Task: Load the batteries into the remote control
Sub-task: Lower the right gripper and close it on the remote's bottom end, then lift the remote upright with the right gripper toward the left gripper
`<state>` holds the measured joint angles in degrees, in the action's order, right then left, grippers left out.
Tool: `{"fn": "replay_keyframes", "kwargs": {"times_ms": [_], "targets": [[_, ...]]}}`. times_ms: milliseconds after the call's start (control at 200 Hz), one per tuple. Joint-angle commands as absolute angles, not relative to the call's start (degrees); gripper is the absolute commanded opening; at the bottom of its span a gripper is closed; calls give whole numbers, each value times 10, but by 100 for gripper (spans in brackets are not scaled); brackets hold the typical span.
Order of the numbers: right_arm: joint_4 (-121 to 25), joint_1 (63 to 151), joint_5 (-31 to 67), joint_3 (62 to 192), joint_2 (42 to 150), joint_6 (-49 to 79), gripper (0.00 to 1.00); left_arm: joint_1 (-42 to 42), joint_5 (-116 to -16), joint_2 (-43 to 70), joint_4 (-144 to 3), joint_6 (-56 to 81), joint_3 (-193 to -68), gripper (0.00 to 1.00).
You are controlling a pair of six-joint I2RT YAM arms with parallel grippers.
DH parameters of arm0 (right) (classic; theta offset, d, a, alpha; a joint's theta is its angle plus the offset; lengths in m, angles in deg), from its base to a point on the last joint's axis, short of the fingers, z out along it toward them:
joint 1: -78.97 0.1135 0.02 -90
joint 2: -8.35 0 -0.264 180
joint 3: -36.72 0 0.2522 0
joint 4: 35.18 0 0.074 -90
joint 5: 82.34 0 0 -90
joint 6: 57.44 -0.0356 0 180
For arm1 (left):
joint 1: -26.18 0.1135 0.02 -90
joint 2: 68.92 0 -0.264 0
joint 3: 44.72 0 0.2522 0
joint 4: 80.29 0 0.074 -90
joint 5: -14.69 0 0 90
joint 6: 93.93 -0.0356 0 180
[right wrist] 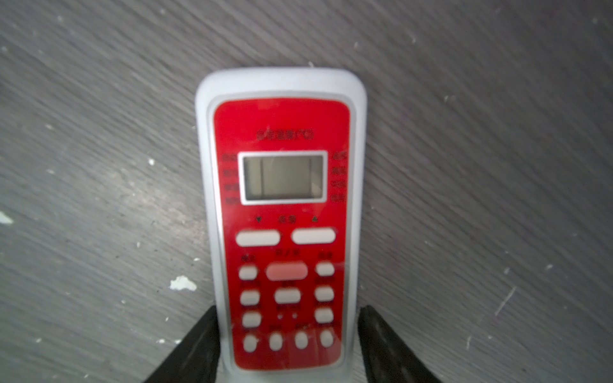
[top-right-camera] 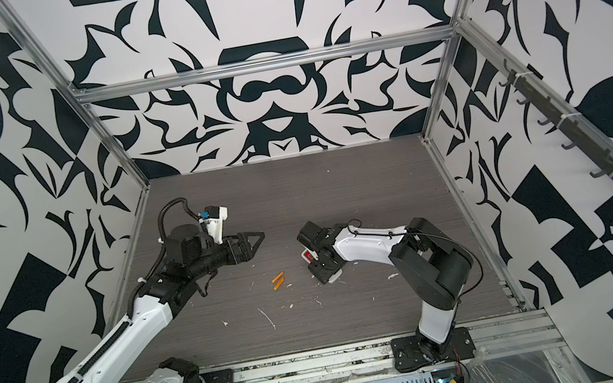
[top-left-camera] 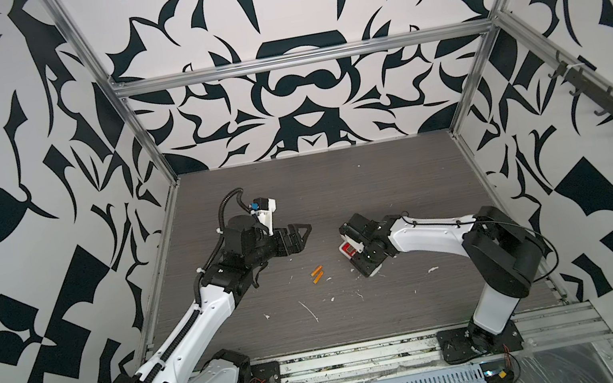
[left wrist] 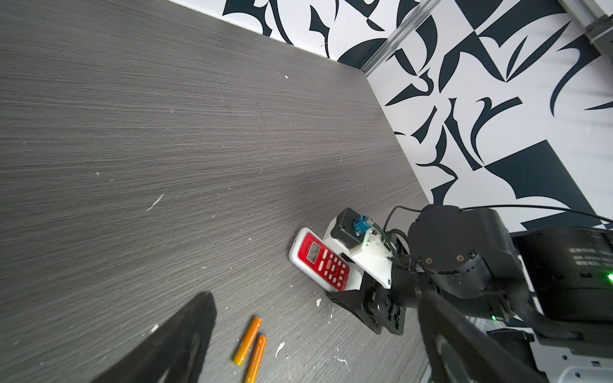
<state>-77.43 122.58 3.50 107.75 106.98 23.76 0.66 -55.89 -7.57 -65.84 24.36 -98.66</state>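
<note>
The remote (right wrist: 282,219) lies face up on the table (top-left-camera: 338,187), right of centre, red face and grey screen showing; the right gripper (right wrist: 287,345) straddles its button end, one finger (right wrist: 199,345) touching one long edge, the other just beside the opposite edge with a thin gap showing; so the jaws are part-way shut around the remote, and I cannot tell whether they yet pinch it. The batteries (top-left-camera: 317,274) lie side by side on the table just left of the remote, apart from it and from both grippers; in the left wrist view they (left wrist: 250,348) sit near the left fingers. The left gripper (top-left-camera: 295,236) hangs spread wide above the table, left of centre, empty.

Risks, as I judge them: the remote is face up, so the battery bay is likely underneath; it must be turned over, and a grip only at the button end could let it swing or slip; uneven contact, one finger touching first, may skew or push it across the table as the jaws shut; a slide leftward could knock the batteries, which being round would roll away; white paint flecks (top-left-camera: 310,310) scattered on the near table could be mistaken for targets; the slim batteries, lying almost touching, may be grabbed together or pinched off-centre and shoot out.
</note>
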Motion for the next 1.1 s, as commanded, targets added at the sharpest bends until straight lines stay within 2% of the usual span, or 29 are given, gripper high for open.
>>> {"fn": "replay_keyframes", "kwargs": {"times_ms": [0, 530, 815, 1095], "targets": [[-779, 1229, 22, 1090, 1064, 237, 63, 5, -548, -75, -677, 239, -981, 99], [-738, 1229, 45, 1059, 1024, 234, 35, 5, -533, -76, -704, 245, -970, 99], [-647, 1216, 126, 1005, 921, 232, 28, 4, -503, -68, -739, 260, -967, 99], [-551, 1182, 251, 948, 828, 216, 26, 4, -439, -81, -804, 281, -950, 99]]}}
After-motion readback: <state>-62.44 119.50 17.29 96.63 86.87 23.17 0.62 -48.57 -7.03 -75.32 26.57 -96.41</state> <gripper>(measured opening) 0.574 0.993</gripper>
